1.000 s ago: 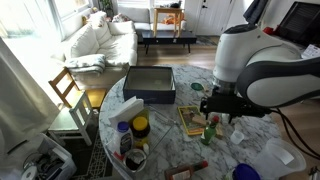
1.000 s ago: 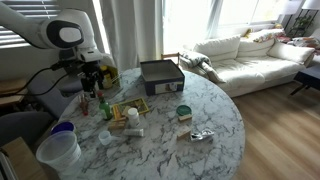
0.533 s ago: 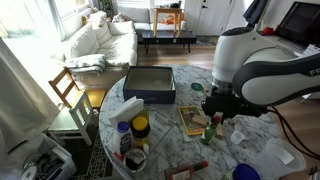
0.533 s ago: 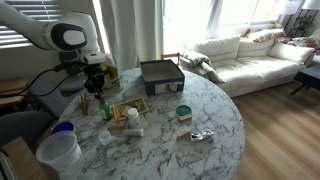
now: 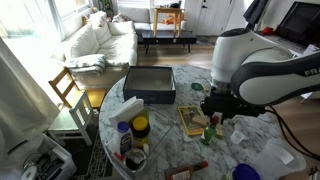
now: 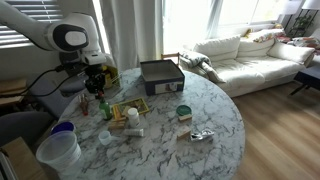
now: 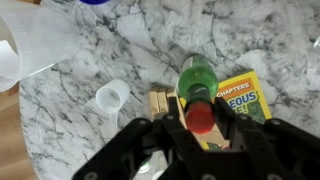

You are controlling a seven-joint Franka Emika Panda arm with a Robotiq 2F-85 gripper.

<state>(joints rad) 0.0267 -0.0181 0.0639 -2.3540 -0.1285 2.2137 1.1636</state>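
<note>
Gripper (image 7: 202,116) closing on red cap (image 7: 202,123) of 1 green bottle (image 7: 196,74), upright, centre-right of the wrist frame. Risk: the narrow cap hold slips and the bottle topples onto book (image 7: 243,98).

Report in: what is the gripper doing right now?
Gripper closing on green bottle at its red cap. Bottle upright on marble table. Yellow book and white cup close by, not blocking.

The arm (image 5: 262,68) is made of fat, rounded white shells, with dark grey bands where the segments meet. It ends in a black tool (image 7: 202,118), matte and blocky, with two thick fingers (image 7: 176,128). A thin dark cable (image 6: 40,78) loops off it.
</note>
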